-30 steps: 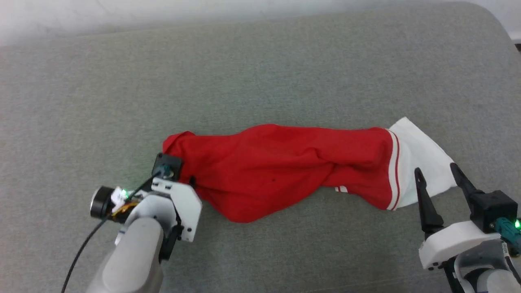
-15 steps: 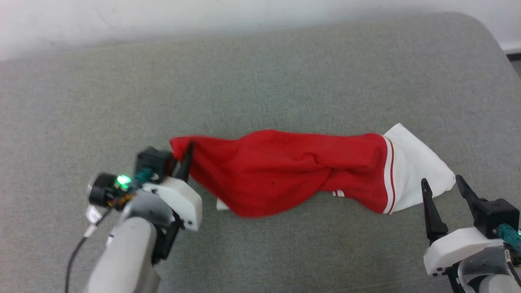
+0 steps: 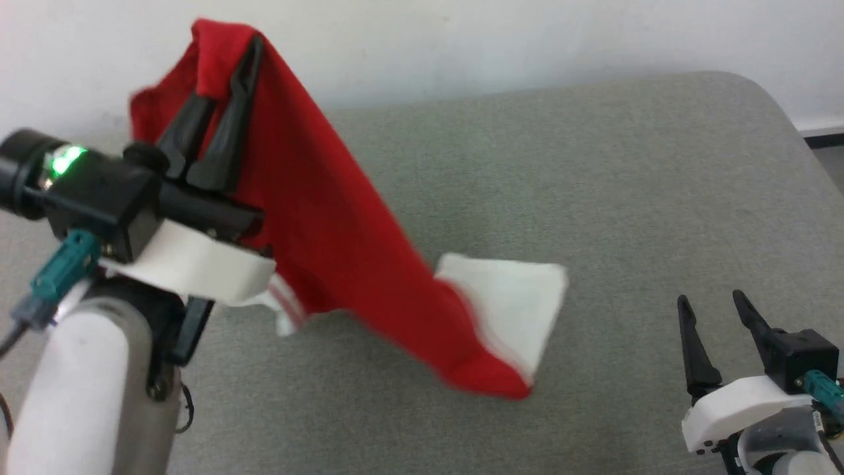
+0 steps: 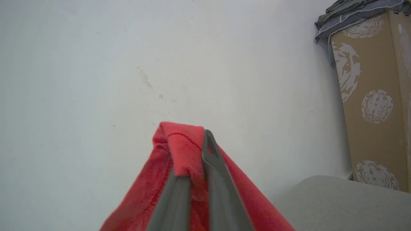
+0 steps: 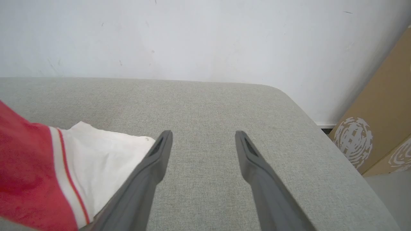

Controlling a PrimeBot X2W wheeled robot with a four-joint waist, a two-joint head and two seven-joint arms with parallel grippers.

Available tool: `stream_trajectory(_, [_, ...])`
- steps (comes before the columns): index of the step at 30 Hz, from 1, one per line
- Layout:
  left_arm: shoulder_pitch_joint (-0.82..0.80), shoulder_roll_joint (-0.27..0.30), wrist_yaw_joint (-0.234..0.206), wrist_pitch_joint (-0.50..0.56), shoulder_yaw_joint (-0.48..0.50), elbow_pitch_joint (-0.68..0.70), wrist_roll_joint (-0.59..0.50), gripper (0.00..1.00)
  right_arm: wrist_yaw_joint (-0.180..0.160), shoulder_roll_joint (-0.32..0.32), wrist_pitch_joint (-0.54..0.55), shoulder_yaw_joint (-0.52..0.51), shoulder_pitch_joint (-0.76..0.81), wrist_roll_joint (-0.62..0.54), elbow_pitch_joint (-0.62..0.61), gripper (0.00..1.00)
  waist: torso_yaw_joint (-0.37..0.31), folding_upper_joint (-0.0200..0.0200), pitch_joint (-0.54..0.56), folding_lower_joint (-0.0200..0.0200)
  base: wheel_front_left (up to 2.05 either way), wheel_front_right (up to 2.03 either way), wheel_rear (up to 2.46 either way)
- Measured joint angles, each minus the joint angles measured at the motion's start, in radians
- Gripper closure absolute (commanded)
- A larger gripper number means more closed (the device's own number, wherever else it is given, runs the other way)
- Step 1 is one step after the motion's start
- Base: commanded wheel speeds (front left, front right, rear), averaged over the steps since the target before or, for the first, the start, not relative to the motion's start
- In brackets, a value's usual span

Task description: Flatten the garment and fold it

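**Item: the garment** [image 3: 330,218], red with white sleeves.
- Position: you will find one red end held up against the pale wall [image 3: 461,39]. The other end rests on the grey cushion [image 3: 626,165].
- Long axis: in your head view it runs on a diagonal, high at the upper left and low at the lower right. The cloth hangs bunched into a narrow band.
- Low end: a white sleeve [image 3: 508,297] lies on the cushion, pointing towards your right side.

**Item: left gripper** [image 3: 227,66].
- Its fingers are pinched together on the raised red end.

**Item: right gripper** [image 3: 711,298].
- Its fingers are spread wide with nothing between them.
- It is held well above the cushion, near the white sleeve but apart from it.
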State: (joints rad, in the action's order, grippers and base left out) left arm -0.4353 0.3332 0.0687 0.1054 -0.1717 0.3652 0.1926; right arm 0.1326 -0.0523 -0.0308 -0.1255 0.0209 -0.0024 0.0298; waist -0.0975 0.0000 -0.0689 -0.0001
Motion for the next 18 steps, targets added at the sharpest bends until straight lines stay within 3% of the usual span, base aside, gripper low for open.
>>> stream_trajectory(4, [-0.054, 0.041, 0.007, 0.090, 0.007, -0.079, 0.004, 1.00, 0.000, 0.000, -0.008, 0.031, -0.007, 0.009, 0.004, 0.00, -0.034, 0.0000, -0.009, 0.0001, 0.00, 0.00, 0.00])
stream_trajectory(9, [-0.148, 0.122, 0.043, 0.177, -0.031, -0.323, 0.010, 1.00, 0.000, 0.000, -0.031, 0.053, -0.046, 0.040, 0.012, 0.00, -0.082, 0.0000, -0.051, 0.0002, 0.00, 0.00, 0.00])
stream_trajectory(13, [-0.254, 0.179, 0.052, 0.161, -0.090, -0.537, 0.001, 1.00, 0.000, 0.000, -0.054, 0.075, -0.073, 0.064, 0.037, 0.00, -0.118, 0.0000, -0.103, 0.0003, 0.00, 0.00, 0.00])
stream_trajectory(18, [-0.416, 0.198, 0.054, 0.059, -0.142, -0.758, -0.040, 1.00, 0.000, 0.000, -0.079, 0.100, -0.101, 0.081, 0.065, 0.00, -0.161, 0.0000, -0.168, 0.0003, 0.00, 0.00, 0.00])
